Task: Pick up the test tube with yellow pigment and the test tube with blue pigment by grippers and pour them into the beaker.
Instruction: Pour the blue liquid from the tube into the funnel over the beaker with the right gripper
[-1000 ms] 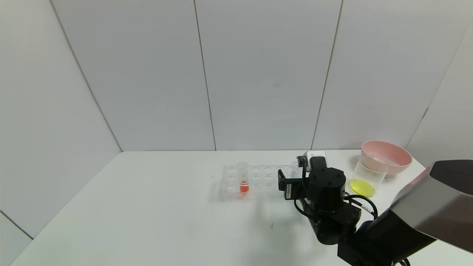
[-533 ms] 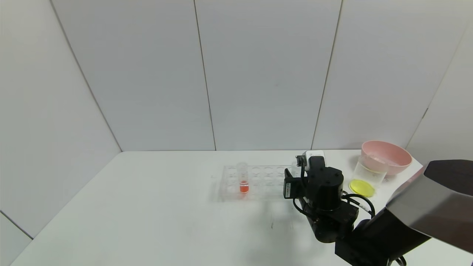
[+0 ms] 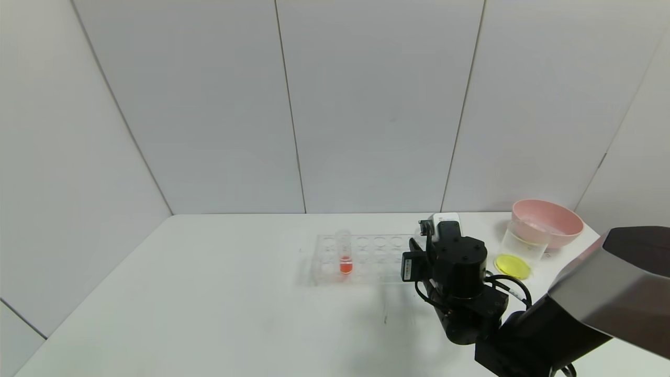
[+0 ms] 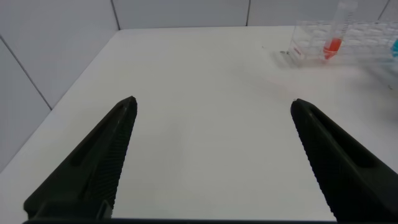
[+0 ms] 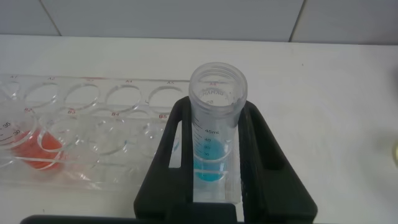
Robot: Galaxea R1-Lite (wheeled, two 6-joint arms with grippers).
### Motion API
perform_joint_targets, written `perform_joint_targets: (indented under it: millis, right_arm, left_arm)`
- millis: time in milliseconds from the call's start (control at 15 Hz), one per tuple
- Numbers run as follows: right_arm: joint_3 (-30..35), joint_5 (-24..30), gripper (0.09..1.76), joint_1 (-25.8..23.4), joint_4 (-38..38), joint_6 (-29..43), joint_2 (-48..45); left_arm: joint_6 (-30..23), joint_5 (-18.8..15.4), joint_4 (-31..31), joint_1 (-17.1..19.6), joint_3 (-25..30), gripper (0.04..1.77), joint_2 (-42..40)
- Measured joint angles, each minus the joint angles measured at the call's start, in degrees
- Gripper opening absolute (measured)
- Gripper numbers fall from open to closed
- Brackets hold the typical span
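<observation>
Blue step in hand — right hand (image 5: 214,155) closed around the test tube with blue pigment (image 5: 214,134), upright at the right end of the rack (image 3: 361,256), with the beaker (image 3: 521,248) on the worktop (image 3: 209,293) further right, yellow already at its bottom. Next, by judgement: lift straight up clear of the rack, carry right, tip over the rim. Left hand (image 4: 214,158) wide open, empty, well apart.

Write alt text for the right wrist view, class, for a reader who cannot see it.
The right gripper has its black fingers on either side of the test tube with blue pigment, which stands upright in the clear tube rack. Farther along the rack sits a tube with red-orange liquid, on a white table.
</observation>
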Motion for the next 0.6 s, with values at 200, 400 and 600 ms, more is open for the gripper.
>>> perform_joint_targets:
  millis: [200,400,600]
  right_arm:
    - [-0.4,0.0,0.49,0.0,0.0,-1.0,-0.6]
    - [-1.0,0.0,0.49,0.1,0.1,-3.4,-2.6]
    - [-2.0,0.2,0.49,0.2,0.1,-5.7,-5.0]
  left_arm:
    - [0.0,0.0,0.0,0.0,0.0,1.76,0.0]
    - [0.0,0.0,0.0,0.0,0.0,1.76,0.0]
    - [0.0,0.0,0.0,0.0,0.0,1.76,0.0]
